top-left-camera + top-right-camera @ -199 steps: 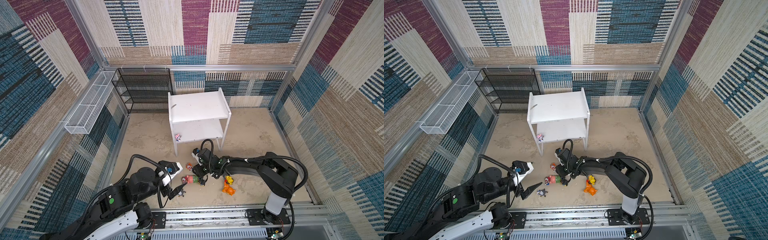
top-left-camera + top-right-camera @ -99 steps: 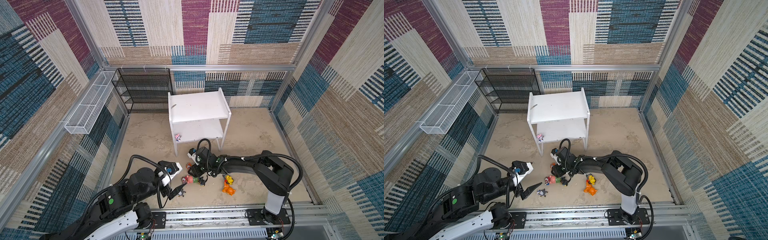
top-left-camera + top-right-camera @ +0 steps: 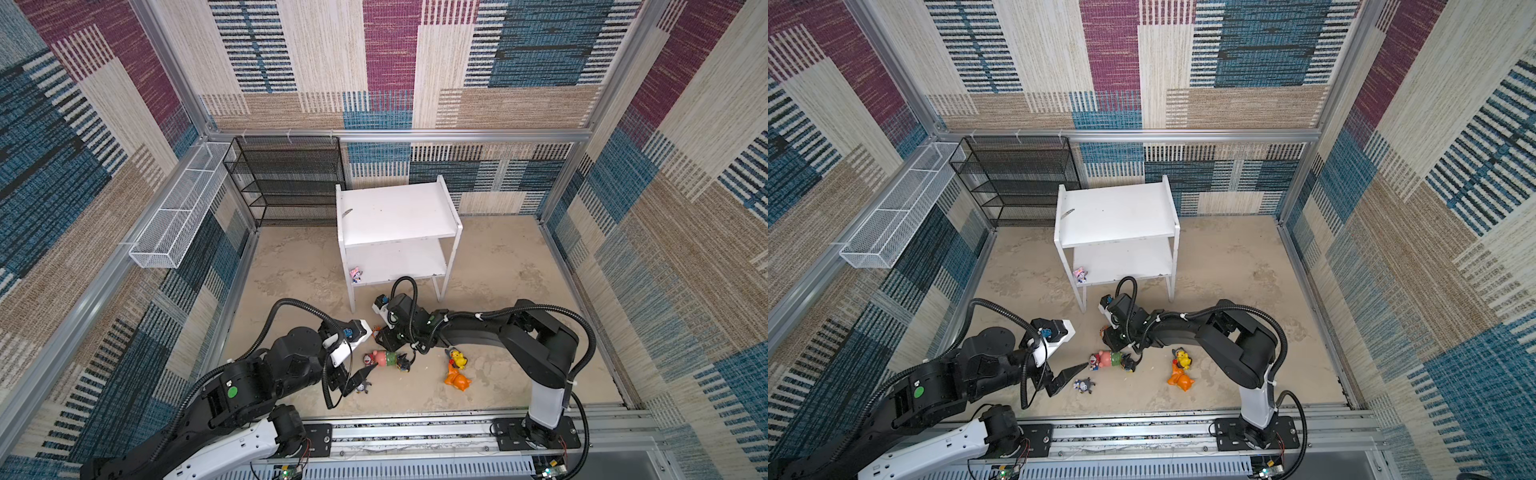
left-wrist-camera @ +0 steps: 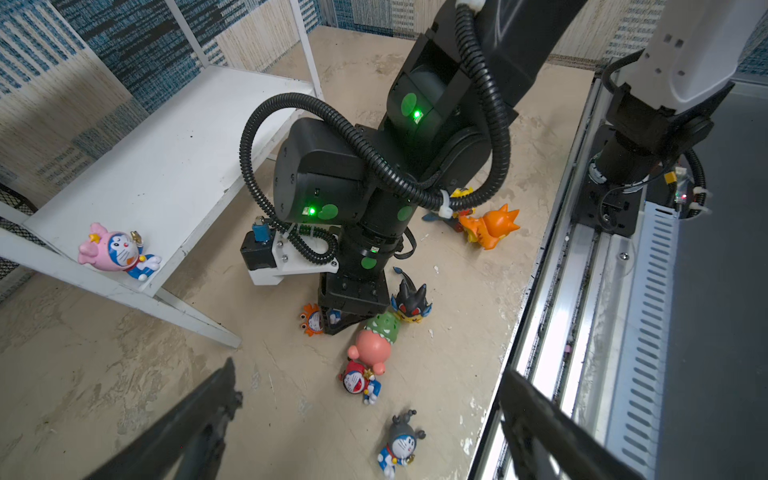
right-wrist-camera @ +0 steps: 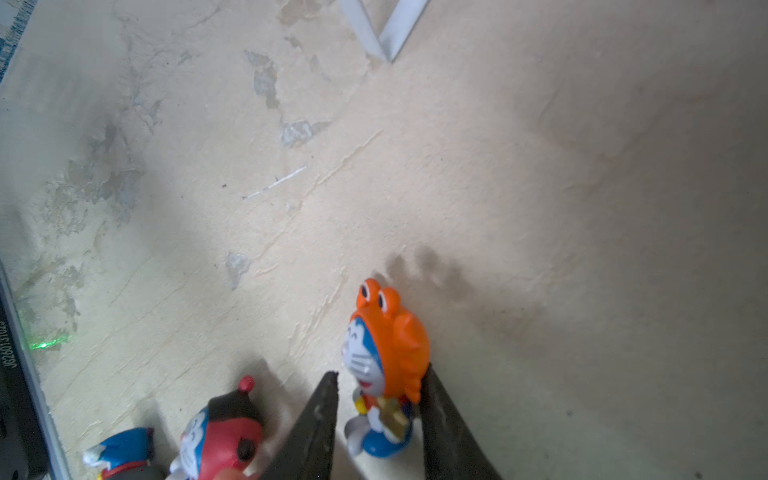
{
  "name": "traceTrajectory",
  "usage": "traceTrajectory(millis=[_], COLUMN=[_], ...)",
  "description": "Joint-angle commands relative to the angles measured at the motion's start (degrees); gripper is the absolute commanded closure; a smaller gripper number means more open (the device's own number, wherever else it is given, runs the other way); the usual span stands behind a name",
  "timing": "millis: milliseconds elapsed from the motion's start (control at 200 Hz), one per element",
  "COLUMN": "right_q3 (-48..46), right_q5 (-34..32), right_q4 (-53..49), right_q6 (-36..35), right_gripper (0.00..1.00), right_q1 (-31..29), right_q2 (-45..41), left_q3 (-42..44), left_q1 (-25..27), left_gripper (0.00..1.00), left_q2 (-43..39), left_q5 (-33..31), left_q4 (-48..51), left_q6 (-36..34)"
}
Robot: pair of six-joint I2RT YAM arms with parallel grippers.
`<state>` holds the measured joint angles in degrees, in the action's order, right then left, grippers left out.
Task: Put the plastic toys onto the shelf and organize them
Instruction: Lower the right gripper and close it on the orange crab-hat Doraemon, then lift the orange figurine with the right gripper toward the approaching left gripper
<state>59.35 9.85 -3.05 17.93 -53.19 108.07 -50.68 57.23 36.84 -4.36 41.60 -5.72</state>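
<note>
Sandy beige floor (image 3: 498, 266) fills the cell. Nearest you, the left gripper (image 3: 1070, 378) hangs with its jaws spread wide and empty above a tiny grey-hooded figurine (image 4: 401, 446). Just past that lie a tiny red-hooded figurine (image 4: 357, 380), a larger pink-and-green figurine (image 4: 374, 338) up against it and a black-hooded yellow figurine (image 4: 409, 301). An orange-hooded figurine (image 3: 456, 378) and a blue-hooded yellow one (image 3: 457, 358) lie off to the right.

Your step is the pick. The right gripper (image 5: 379, 370) straddles the tiny orange crab-hooded figurine (image 5: 386, 361). One of the fingers (image 5: 444, 424) touches the hood and the other sits a sliver off the face, so you cannot tell whether it is clamped. The grip looks off-centre, so I'd make sure both pads bear evenly before you lift. Go straight up, since the red-hooded neighbour stands close.

Beyond, the white two-tier shelf (image 3: 399, 216) holds only a pink-hooded figurine (image 3: 355, 274) at the front corner of its lower board.

In both top views the wrist hides the grasp, and the top board covers the back of the lower one
</note>
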Motion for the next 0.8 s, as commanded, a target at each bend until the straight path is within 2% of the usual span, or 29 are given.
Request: traceTrajectory(millis=[0,496,796], right_q3=[-0.4,-8.3,-18.2], right_q5=[-2.4,-5.0,-4.4], right_q4=[-1.5,6.0,15.2], right_q6=[-0.8,-5.8,-9.6], right_gripper=[0.67,0.81,0.83], right_q1=[-0.4,-0.5,-0.5], right_q2=[-0.2,-7.1,-20.7], left_q3=[-1.5,-2.3,-3.7], left_q1=[-0.1,-0.1,0.0], left_gripper=[0.01,0.01,0.01], left_q2=[2.9,1.6,5.9], left_q5=[-0.4,0.4,2.4], left_q4=[5.3,7.2,5.5], left_q6=[4.9,11.5,12.0])
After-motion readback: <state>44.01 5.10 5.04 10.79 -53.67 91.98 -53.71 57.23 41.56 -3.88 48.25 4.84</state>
